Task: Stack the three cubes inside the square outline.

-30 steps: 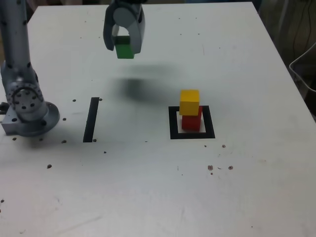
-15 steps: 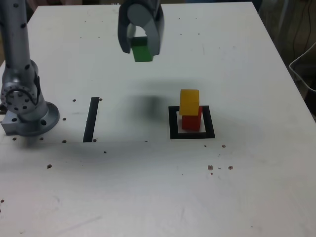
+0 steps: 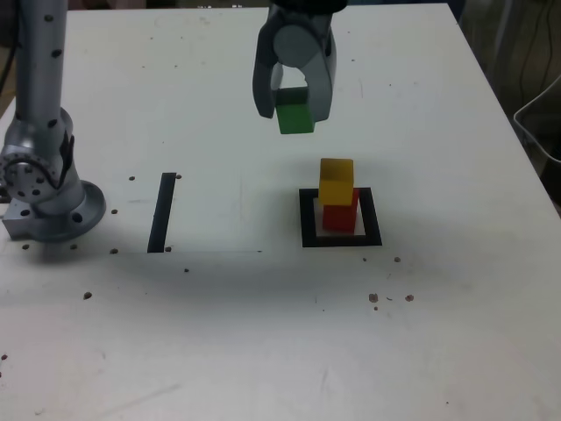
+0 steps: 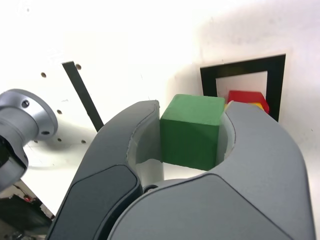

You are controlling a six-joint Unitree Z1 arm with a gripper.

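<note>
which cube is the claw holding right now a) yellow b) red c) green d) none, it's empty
c, the green cube sits clamped between the jaws of the claw up in the air, while the yellow cube rests on the red cube inside the square outline.

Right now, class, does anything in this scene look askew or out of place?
Slightly. The yellow cube sits a little off-centre on the red cube inside the square outline, overhanging toward the exterior view's left. The green cube is held cleanly in the gripper. Nothing is spilled or damaged.
</note>
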